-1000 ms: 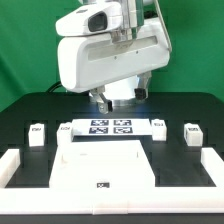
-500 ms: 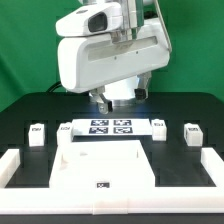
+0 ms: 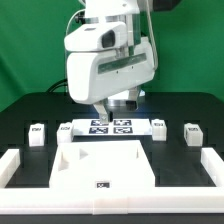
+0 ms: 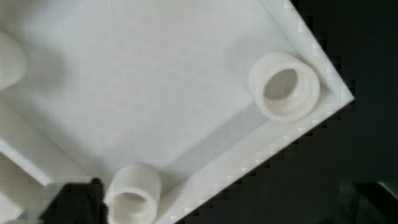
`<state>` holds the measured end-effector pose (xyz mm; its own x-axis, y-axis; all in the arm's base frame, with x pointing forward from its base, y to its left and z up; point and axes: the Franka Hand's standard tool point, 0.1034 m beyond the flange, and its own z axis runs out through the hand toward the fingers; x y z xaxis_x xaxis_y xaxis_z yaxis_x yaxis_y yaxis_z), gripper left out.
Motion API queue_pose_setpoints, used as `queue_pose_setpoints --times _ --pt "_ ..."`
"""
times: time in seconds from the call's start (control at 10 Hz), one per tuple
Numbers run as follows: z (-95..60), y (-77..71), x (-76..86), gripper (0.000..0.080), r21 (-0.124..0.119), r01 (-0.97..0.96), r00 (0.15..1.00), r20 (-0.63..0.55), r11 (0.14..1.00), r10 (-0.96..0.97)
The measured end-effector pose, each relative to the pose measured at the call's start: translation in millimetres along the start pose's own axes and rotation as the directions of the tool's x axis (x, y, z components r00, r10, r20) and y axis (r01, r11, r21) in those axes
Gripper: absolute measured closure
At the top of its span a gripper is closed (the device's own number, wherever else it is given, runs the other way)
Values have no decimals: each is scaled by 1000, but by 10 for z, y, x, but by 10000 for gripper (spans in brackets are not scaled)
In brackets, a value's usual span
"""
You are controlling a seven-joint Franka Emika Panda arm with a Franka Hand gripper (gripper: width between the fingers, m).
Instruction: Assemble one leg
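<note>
Several small white legs with square tags stand in a row on the black table: one at the exterior view's left (image 3: pixel 37 133), one at its right (image 3: pixel 191 134), and two by the marker board's ends (image 3: pixel 66 129) (image 3: pixel 158 125). The large white panel (image 3: pixel 103 165) lies in front. My gripper (image 3: pixel 108 104) hangs above the marker board, both fingers in view below the arm's body. In the wrist view the gripper (image 4: pixel 222 208) is open and empty over a corner of the panel (image 4: pixel 143 90). Two round sockets (image 4: pixel 281 82) (image 4: pixel 134 195) show there. No leg shows in the wrist view.
The marker board (image 3: pixel 110 126) lies behind the panel. Long white rails run along the exterior view's left (image 3: pixel 14 165) and right (image 3: pixel 211 165) front edges. A green backdrop stands behind the table.
The arm's body has lowered and turned a little. The legs and the panel have not moved.
</note>
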<state>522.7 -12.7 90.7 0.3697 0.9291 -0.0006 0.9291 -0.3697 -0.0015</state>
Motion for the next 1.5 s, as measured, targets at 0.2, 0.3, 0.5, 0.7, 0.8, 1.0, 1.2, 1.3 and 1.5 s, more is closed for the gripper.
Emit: queue_pose_setpoints --times 0.2,0.3,0.5,0.7,0.8,1.0,1.2,1.3,1.5 --pt "5 7 -49 150 1 -7 1000 2 1000 7" --pt "8 3 -43 150 2 -6 1000 2 1000 6" --pt "44 2 -105 150 -1 100 995 0 995 -100" --pt "307 -126 -445 150 4 353 936 -13 936 -353" --pt "396 -203 -476 150 21 380 925 -9 925 -380" --pt "559 -252 -542 150 21 421 907 -11 907 -421" --pt "670 -318 -543 150 41 421 907 -18 906 -420" --pt "735 -356 -539 150 51 422 906 -22 905 -422" --pt "819 -407 -550 150 68 419 908 -26 905 -418"
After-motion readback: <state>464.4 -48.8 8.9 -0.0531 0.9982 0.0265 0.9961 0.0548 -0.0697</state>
